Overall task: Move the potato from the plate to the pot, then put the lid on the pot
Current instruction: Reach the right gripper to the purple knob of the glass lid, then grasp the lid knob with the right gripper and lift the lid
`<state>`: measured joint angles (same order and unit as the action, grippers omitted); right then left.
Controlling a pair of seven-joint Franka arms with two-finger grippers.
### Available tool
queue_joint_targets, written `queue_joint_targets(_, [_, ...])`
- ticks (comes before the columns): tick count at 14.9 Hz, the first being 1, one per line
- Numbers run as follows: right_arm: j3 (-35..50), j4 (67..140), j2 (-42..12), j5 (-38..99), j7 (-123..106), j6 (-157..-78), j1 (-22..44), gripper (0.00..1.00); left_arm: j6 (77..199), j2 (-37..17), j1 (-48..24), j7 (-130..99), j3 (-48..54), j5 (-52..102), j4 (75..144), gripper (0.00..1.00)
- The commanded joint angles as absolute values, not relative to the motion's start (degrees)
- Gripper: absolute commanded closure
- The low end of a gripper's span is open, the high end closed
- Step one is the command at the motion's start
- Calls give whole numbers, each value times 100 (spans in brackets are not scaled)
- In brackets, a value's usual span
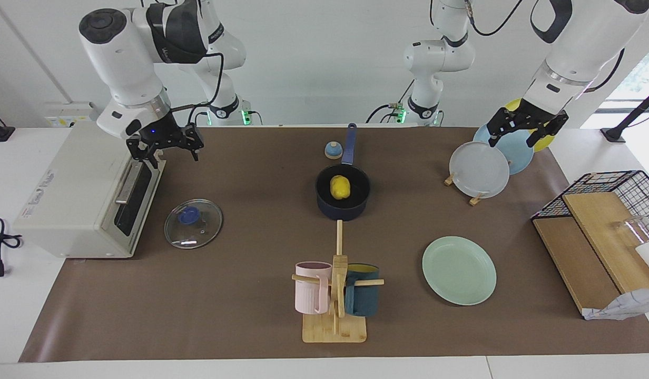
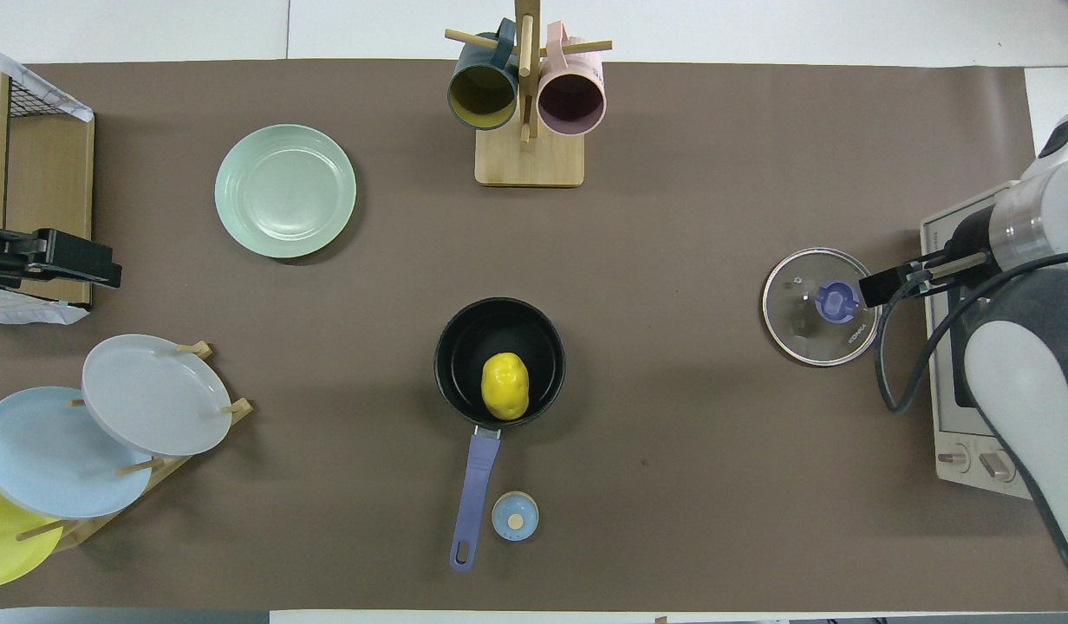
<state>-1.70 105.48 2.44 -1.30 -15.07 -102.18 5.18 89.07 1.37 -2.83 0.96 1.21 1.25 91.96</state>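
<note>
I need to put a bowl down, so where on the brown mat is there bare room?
Bare mat lies between the lid and the pot, and between the mug rack and the mat's edge below the toaster oven. It is mostly bare around the pot, with the bell beside its handle.

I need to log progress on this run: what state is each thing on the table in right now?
potato: in the pot.
pot: uncovered.
lid: flat on the table in front of the oven, knob up.
plate: empty.
oven: door shut.
mugs: hung on the wooden stand.
left gripper: open, empty, raised beside the plate rack.
right gripper: open, empty, raised over the oven's edge.
</note>
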Motion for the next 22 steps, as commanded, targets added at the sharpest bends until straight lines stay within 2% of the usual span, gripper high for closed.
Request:
queue_joint_targets(1, [-176,10881,-16,-53,-2205,-10869,466,0,8868,290,-378,18,53,35,9325,0])
queue_joint_targets(4, [-185,11476,-499,-53,-2267,-12142,300,0,8868,290,-369,18,53,35,9325,0])
queue_joint_targets(7, [-185,12285,-431,-53,-2355,-13014,255,0,8868,290,-352,18,53,35,9325,0])
queue_joint_targets(13, [-185,12664,-703,-53,-2671,-13464,36,0,8851,290,-325,26,44,18,9316,0])
queue_joint_targets(17, [-185,12630,-896,-53,-2558,-13518,-79,0,8859,334,-316,26,53,18,9334,0])
queue_joint_targets(22, [-149,12481,-923,-53,-2241,-13404,87,8,8868,325,-308,62,53,18,9334,0])
